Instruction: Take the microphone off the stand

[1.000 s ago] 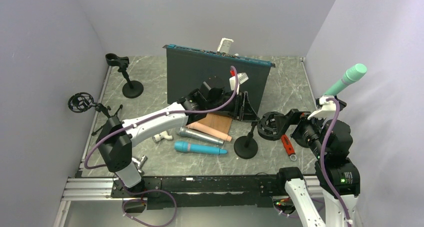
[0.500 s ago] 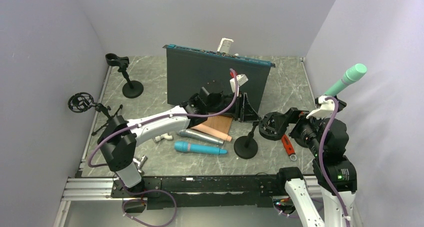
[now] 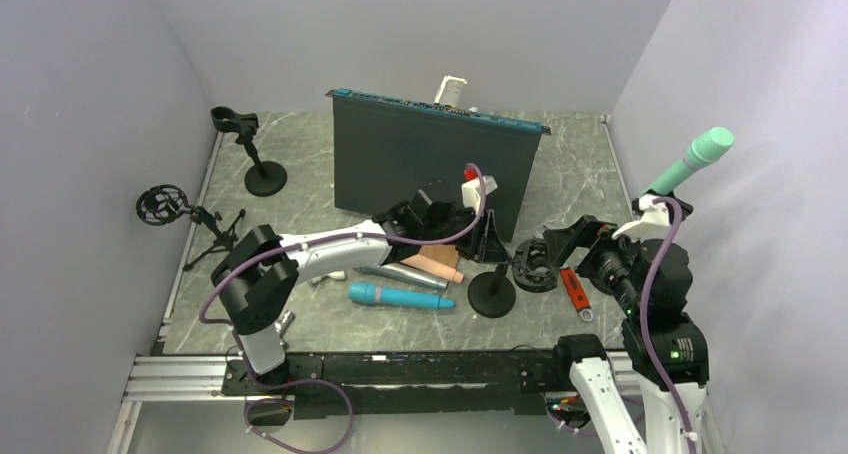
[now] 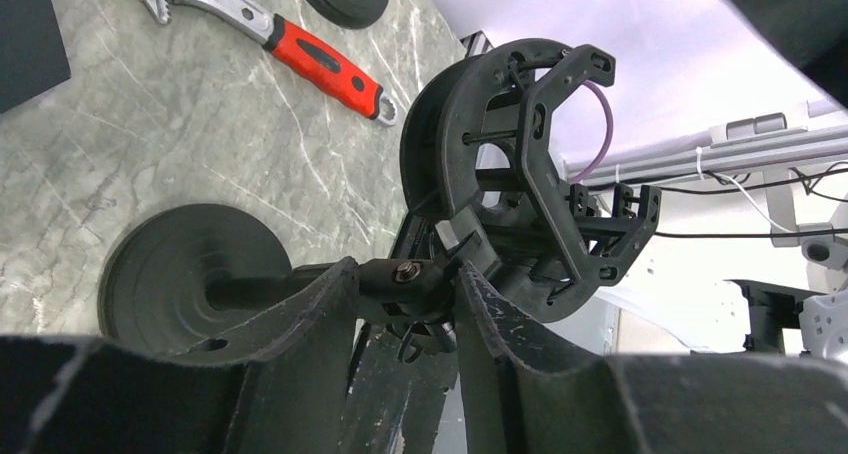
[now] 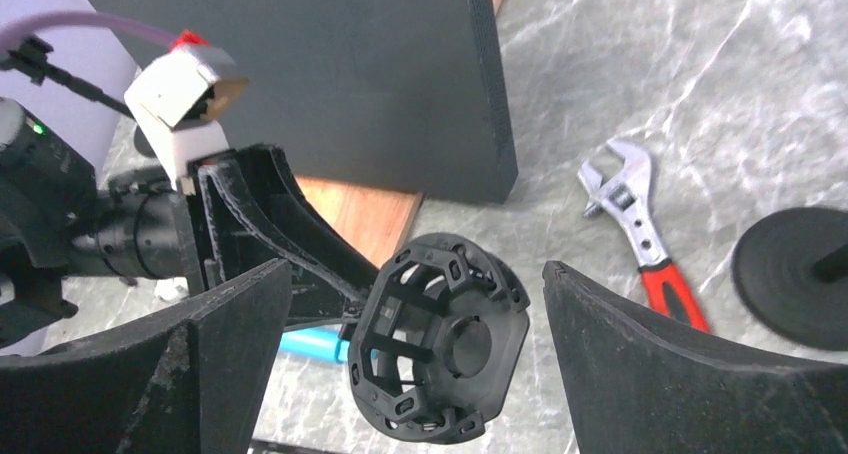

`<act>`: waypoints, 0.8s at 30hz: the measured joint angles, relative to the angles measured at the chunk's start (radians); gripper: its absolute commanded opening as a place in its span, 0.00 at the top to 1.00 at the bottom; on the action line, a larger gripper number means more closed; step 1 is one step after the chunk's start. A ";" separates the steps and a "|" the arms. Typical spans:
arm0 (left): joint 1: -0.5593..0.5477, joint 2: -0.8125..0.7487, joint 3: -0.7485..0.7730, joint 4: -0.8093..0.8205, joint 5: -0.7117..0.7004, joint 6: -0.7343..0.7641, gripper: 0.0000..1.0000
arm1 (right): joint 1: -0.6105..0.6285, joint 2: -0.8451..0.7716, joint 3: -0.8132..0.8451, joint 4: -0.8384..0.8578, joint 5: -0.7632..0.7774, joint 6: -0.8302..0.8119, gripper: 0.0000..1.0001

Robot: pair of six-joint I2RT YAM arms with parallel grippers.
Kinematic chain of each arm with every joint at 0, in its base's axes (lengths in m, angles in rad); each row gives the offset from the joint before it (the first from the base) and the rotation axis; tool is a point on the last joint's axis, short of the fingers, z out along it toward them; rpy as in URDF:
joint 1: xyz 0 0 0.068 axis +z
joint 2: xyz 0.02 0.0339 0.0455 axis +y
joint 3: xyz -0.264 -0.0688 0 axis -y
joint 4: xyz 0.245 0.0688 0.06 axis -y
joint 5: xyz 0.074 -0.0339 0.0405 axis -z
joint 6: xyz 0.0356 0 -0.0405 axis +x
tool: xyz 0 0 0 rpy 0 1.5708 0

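**A:** From above, how do the arms lie?

**B:** The left arm stretches low over the table [image 3: 300,189] toward 2 o'clock, with the left end effector [image 3: 493,242] at the stem of the stand [image 3: 491,296]. The right arm folds in toward 10 o'clock, with the right end effector [image 3: 556,248] beside the shock mount [image 3: 533,266].

**A:** And the microphones?

**B:** A blue microphone [image 3: 398,296], a silver one and a pink one [image 3: 415,271] lie flat at 9 o'clock of the stand's base. A mint microphone [image 3: 695,161] juts up at the 3 o'clock edge. Its support is hidden behind the right arm. I cannot tell which one belongs to the stand.

**A:** Left wrist view?

**B:** Both fingers [image 4: 310,314] are on either side of the stand's swivel joint, just under the mount. A wrench [image 4: 320,69] lies at 11 o'clock.

**A:** Right wrist?

**B:** Its fingers are spread wide with the mount between them, touching neither.
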 measured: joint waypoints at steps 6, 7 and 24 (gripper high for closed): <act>-0.001 0.003 0.051 -0.114 -0.020 0.041 0.33 | 0.000 0.043 -0.060 -0.025 -0.040 0.043 0.14; -0.001 0.003 0.060 -0.135 -0.026 0.048 0.30 | 0.000 0.052 -0.060 -0.029 -0.045 0.045 0.15; 0.045 -0.282 0.246 -0.526 -0.155 0.202 0.03 | 0.000 0.264 0.145 -0.210 -0.150 -0.019 0.22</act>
